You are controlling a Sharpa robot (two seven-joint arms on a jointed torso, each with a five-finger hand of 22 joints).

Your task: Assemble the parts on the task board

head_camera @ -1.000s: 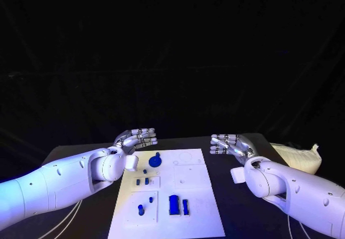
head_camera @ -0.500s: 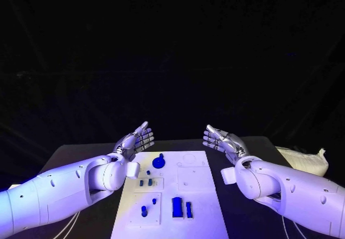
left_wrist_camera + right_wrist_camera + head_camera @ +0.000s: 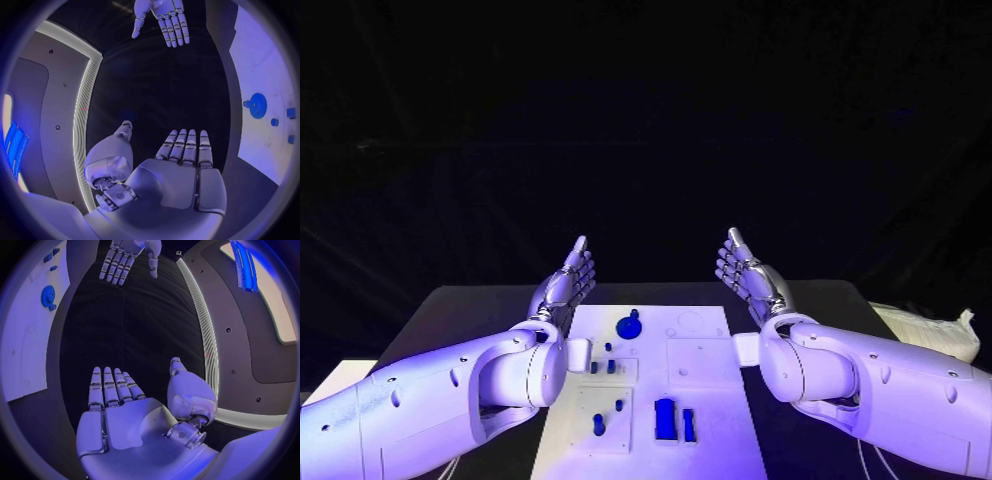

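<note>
At the left of the head view, the left robot hand [image 3: 565, 280] is raised above the black worktop [image 3: 459, 310], fingers straight and side by side, palm flat, holding nothing. In the lower middle lies the white task board [image 3: 711, 400]. On it are the blue parts: a round toothed gear [image 3: 630, 326] near its far end, small pegs [image 3: 600, 367] at mid-board, and two upright blocks [image 3: 674, 420] nearer the bottom. They look like small, rigid, light plastic pieces, probably smooth; the gear is likely best pinched by its raised hub or rim, the blocks across their narrow faces. At the right, the right robot hand [image 3: 749, 278] mirrors the left, flat and empty.
</note>
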